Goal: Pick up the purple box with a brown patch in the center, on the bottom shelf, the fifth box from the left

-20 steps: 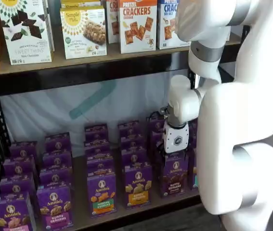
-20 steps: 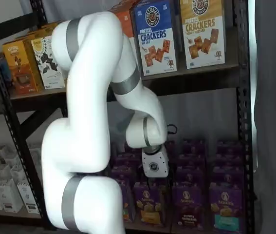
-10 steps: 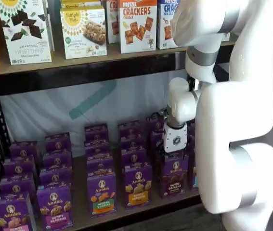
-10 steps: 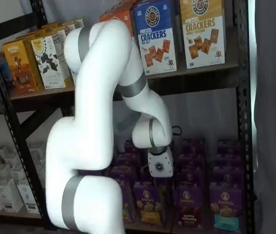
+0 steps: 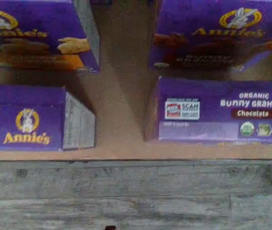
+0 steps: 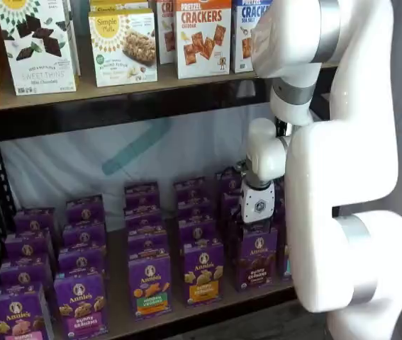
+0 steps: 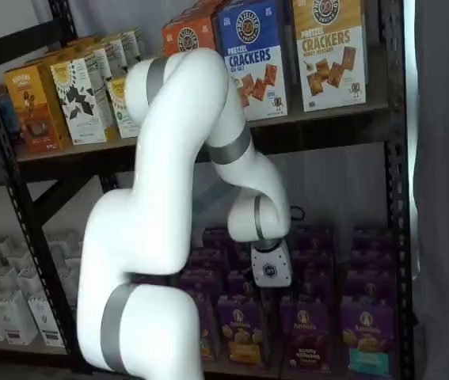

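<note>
Your target, the small upright purple carton with dark brown bunny crackers and a brown label band [image 6: 255, 259], stands at the front edge of the low brown board shelf [image 6: 119, 319], its top panel marked "Chocolate" in the wrist view [image 5: 222, 115]. The white-bodied gripper [image 6: 257, 221] hangs above the gap to its left; its fingers are hidden, but the jaws appear spread wide. You have four purple cartons in the wrist view.

A black metal rack [image 7: 393, 158] before a pale backdrop [image 6: 115, 159].
</note>
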